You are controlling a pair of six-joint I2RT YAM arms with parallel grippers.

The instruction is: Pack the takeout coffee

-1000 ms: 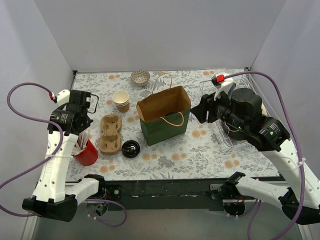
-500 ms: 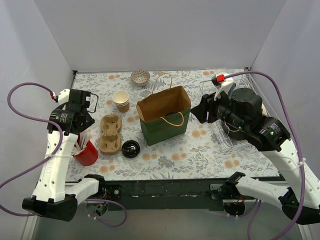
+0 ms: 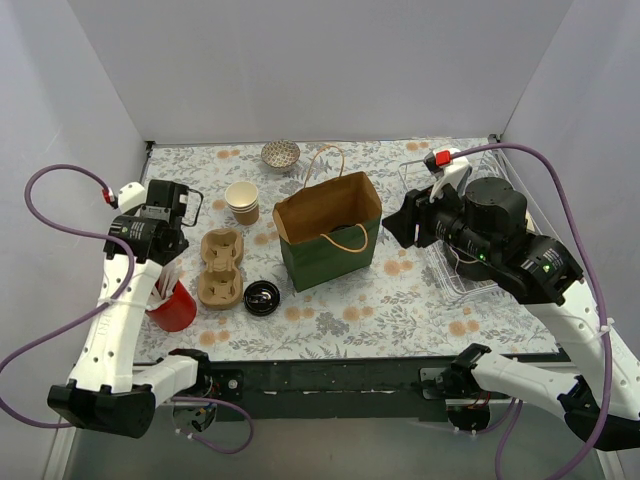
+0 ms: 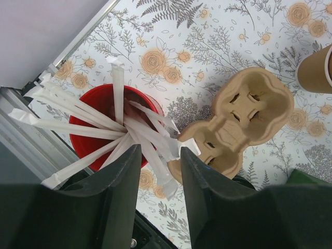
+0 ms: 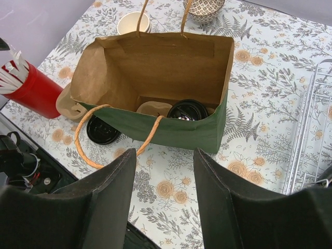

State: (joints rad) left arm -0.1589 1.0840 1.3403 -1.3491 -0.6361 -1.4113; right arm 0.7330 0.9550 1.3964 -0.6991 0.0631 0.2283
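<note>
One green paper bag (image 5: 171, 129) stands open on the floral worktop (image 3: 400, 300); inside it, seen from the right wrist, sits one takeout coffee (image 5: 187, 110) with its black lid up. Outside lie one spare black lid (image 3: 262, 297), one pulp cup carrier (image 4: 244, 119), one red cup (image 4: 104, 124) of wrapped straws, one stack of paper cups (image 3: 242, 201) and one patterned bowl (image 3: 281, 154). No writing is legible. Left pincer (image 4: 158, 171) and right pincer (image 5: 165, 194) both stand apart, empty.

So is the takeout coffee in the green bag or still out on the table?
In. The right wrist view shows the coffee's black lid at the bottom of the open green bag.
</note>
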